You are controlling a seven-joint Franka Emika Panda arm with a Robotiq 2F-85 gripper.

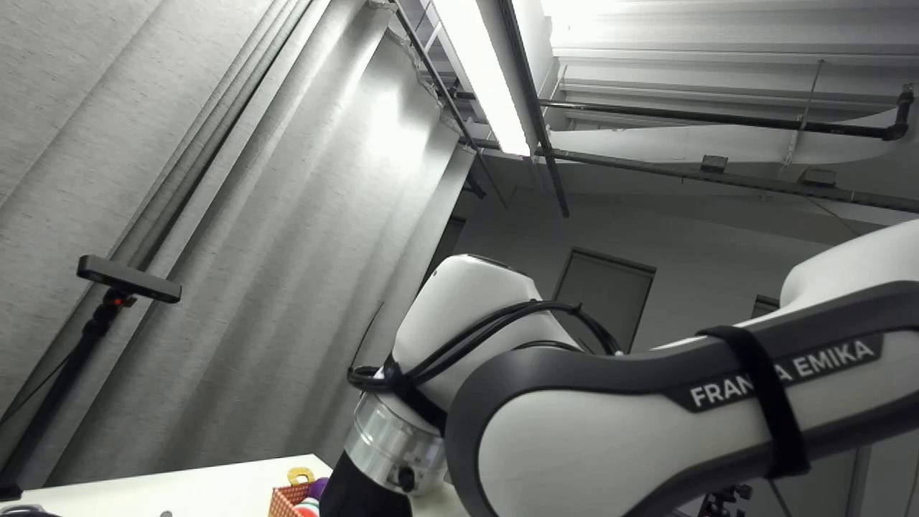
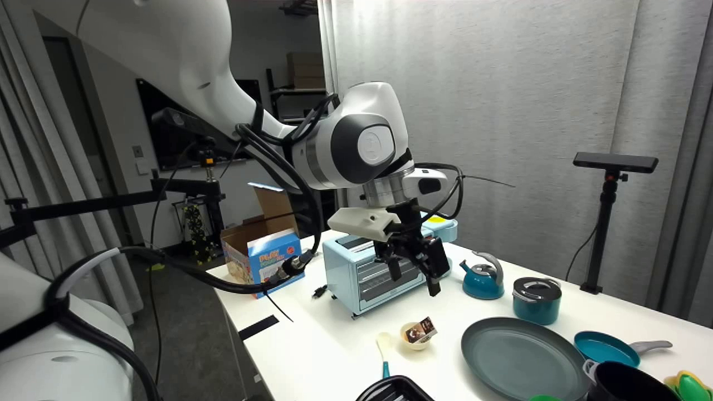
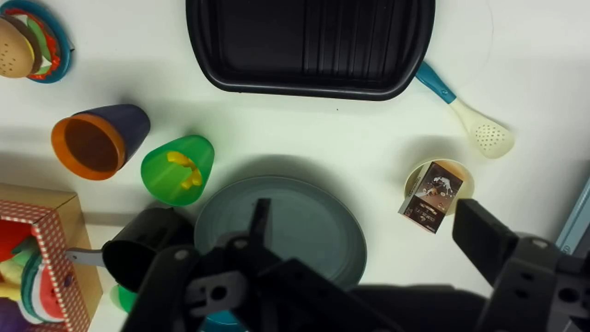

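My gripper (image 2: 414,283) is open and empty, held above the white table. Its two black fingers also show in the wrist view (image 3: 364,212), wide apart. The nearest things below are a small cream bowl (image 3: 466,189) and a large grey-green plate (image 3: 313,216). A dark brown printed box (image 3: 432,196) leans tilted in the bowl, one end over the rim. Box (image 2: 421,331), bowl (image 2: 415,346) and plate (image 2: 518,356) also show in an exterior view. A cream slotted spoon (image 3: 491,138) with a blue handle lies beside the bowl. The fingers are out of view in an exterior view.
A black tray (image 3: 318,92), purple-orange cup (image 3: 131,124), green cup (image 3: 177,177) with yellow pieces, black pot (image 3: 152,240), toy burger (image 3: 16,46) and checked basket (image 3: 60,249) surround the plate. A blue toaster oven (image 2: 342,273), kettle (image 2: 483,284), lidded pot (image 2: 536,303) and blue pan (image 2: 604,348) stand farther off.
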